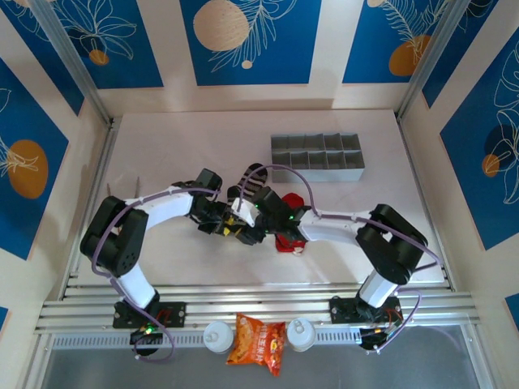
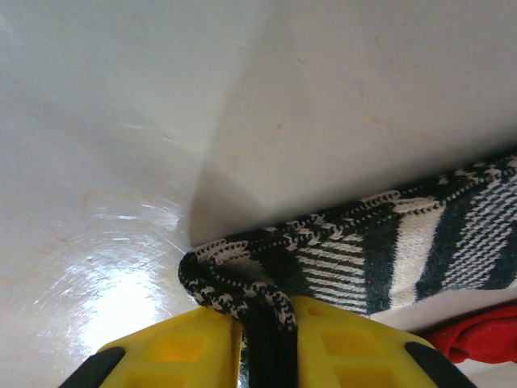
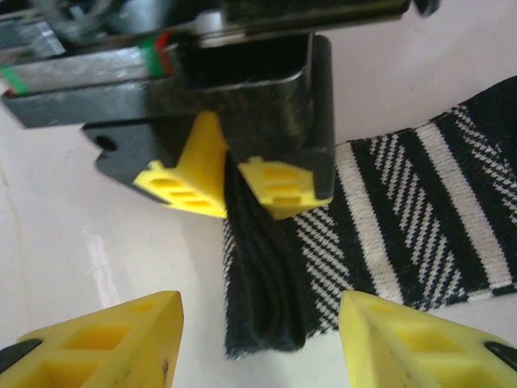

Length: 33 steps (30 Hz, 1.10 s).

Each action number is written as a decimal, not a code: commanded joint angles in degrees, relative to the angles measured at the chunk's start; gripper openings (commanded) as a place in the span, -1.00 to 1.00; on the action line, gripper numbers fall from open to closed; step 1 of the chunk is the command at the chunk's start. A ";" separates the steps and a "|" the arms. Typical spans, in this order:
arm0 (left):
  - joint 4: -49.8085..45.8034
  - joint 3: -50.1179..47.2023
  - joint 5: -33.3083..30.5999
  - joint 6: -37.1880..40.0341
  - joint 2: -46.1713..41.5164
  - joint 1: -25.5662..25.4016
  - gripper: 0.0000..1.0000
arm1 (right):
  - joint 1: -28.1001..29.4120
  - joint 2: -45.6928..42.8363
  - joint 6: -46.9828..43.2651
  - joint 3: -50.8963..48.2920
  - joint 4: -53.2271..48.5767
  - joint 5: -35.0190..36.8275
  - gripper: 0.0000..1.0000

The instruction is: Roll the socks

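Left wrist: left gripper (image 2: pixel 262 335) clamped on folded edge of striped sock (image 2: pixel 388 250); sock flat on table (image 2: pixel 242 97), red sock (image 2: pixel 477 339) just beside, to right. Right wrist: right gripper (image 3: pixel 258 339) open, fingers astride same folded end. Mid-table.
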 commanded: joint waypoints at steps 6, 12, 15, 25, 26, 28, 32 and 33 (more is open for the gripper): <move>-2.25 1.05 -0.53 0.83 1.43 -0.23 -0.55 | -1.50 4.51 3.55 4.07 -2.37 -2.26 -0.01; -1.76 0.98 -0.45 0.95 1.43 -0.23 -0.56 | -2.60 6.25 5.87 6.05 -3.63 -3.46 -0.13; -1.84 1.09 -0.32 1.09 1.63 -0.19 -0.57 | -2.66 6.48 6.57 6.28 -3.99 -3.97 -0.13; -3.98 2.60 -1.06 2.08 2.55 -0.09 -0.57 | -5.11 1.91 9.59 0.20 2.22 -11.90 0.14; -4.41 2.91 -1.21 2.19 2.68 -0.14 -0.57 | -5.29 2.14 9.16 0.45 2.02 -13.00 0.14; -4.71 3.24 -1.20 2.37 2.86 -0.06 -0.57 | -5.34 3.02 8.17 1.44 1.02 -13.57 0.14; -5.15 3.67 -1.18 2.50 3.09 -0.14 -0.57 | -6.08 5.10 8.07 3.97 -0.04 -14.98 0.12; -5.06 3.74 -1.11 2.51 3.16 -0.14 -0.57 | -6.18 5.65 7.99 4.63 -0.60 -15.33 0.11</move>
